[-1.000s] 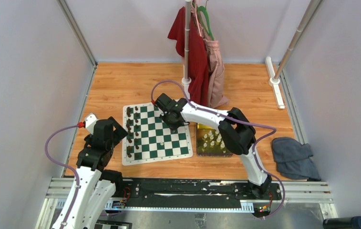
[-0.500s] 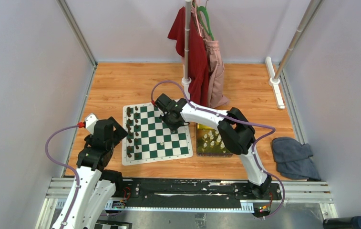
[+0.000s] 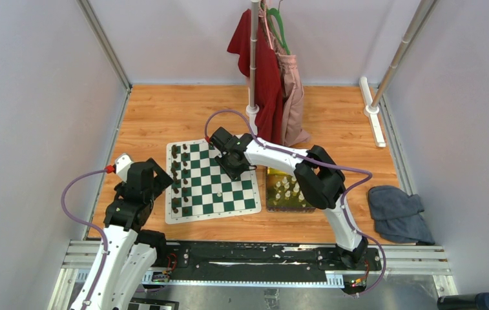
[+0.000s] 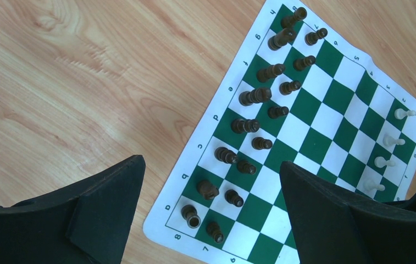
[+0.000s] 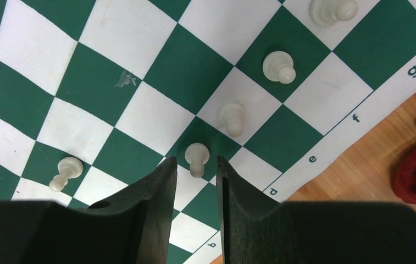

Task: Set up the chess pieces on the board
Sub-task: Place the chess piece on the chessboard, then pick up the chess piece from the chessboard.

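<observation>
The board (image 3: pixel 223 188) lies flat on the wooden table, with dark chessmen (image 4: pixel 255 96) in two rows along its left side. My right gripper (image 5: pixel 196 159) hangs over the board's far right part, its jaws open. A cream-white pawn (image 5: pixel 197 154) stands on a green square between the fingertips, with a small gap on each side. Three more white pawns (image 5: pixel 232 116) stand in a diagonal line beyond it, and another (image 5: pixel 65 170) stands to the left. My left gripper (image 4: pixel 211 162) is open wide and empty beside the middle of the board's left edge.
A yellow-green tray (image 3: pixel 290 210) holding more white chess pieces sits just right of the board. A grey cloth (image 3: pixel 396 213) lies at the right. A pole with red and pink garments (image 3: pixel 264 71) stands behind the board.
My right gripper's jaws have parted and let go of the white pawn, which now stands on the board. The left arm has not moved.
</observation>
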{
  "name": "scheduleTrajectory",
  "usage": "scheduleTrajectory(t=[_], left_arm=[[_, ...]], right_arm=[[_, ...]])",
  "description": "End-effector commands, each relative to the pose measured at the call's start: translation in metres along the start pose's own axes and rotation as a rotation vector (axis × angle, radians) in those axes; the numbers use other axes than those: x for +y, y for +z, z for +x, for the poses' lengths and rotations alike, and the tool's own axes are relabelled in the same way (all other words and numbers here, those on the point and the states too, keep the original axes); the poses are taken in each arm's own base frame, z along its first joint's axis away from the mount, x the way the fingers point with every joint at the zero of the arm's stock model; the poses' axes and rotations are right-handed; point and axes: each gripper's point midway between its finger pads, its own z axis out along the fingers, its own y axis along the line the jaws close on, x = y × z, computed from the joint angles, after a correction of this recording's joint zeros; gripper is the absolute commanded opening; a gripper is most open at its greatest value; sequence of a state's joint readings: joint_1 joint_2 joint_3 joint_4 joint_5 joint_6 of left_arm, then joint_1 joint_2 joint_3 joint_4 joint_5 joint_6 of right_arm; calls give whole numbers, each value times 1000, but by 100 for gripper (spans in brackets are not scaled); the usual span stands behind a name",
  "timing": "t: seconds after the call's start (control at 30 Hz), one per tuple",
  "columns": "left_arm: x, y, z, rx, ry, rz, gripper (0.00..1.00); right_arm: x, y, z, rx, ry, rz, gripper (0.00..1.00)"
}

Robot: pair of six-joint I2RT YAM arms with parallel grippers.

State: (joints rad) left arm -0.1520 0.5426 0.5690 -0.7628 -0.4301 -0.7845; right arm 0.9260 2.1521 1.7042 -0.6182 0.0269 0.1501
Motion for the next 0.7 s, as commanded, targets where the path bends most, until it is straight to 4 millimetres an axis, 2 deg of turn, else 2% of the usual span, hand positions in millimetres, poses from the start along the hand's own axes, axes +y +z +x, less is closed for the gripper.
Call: scheduleTrajectory(t=[0.0, 0.2, 0.47, 0.67], left_arm=[[1, 2, -3, -17, 0, -3, 100], [1, 1, -3, -20, -2, 1, 100], [1, 0, -4, -23, -6, 1, 100], [0, -3, -7, -41, -20, 16, 100]], right_arm=[[-5, -2, -2, 9, 5, 13, 37], [-6, -14, -7, -11, -13, 38, 40], [-5, -41, -14, -47, -59, 85, 43], [10, -63, -12, -71, -100, 89, 49]])
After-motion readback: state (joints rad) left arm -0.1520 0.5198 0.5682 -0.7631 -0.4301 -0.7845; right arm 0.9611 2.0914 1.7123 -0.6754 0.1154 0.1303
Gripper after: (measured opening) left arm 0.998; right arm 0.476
